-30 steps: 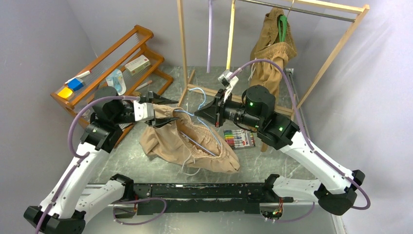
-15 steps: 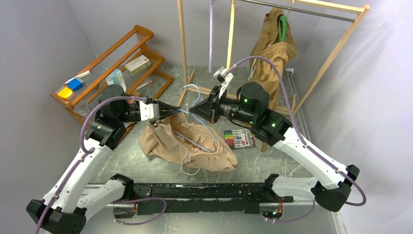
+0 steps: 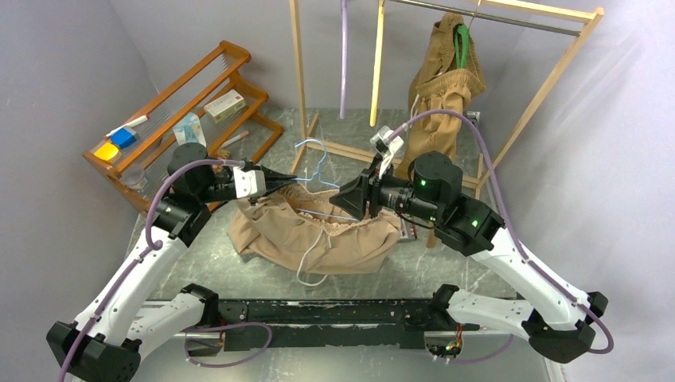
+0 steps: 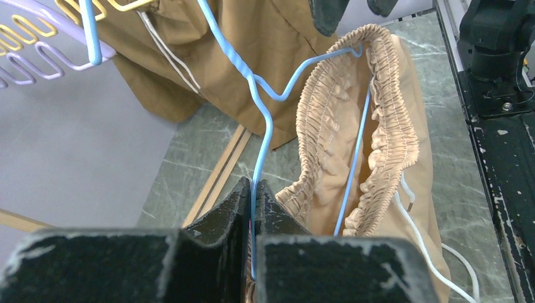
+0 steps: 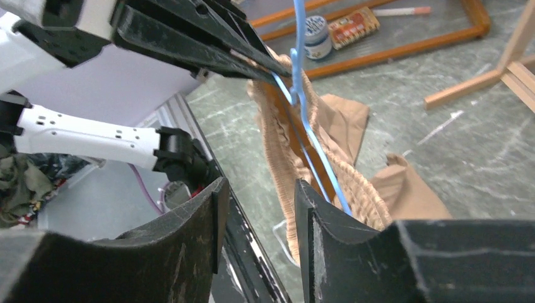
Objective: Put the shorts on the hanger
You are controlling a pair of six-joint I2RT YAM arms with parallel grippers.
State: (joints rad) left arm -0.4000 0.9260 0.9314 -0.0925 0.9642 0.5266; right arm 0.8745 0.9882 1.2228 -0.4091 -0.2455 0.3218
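Left end effector (image 4: 252, 184) clamps the hanger (image 4: 237, 61), clearest wrist-side; right end effector (image 5: 258, 189) gapes empty.

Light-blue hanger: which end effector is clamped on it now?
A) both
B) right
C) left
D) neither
C: in the left wrist view the left end effector is shut on the hanger wire, while the right end effector has its jaws standing apart.
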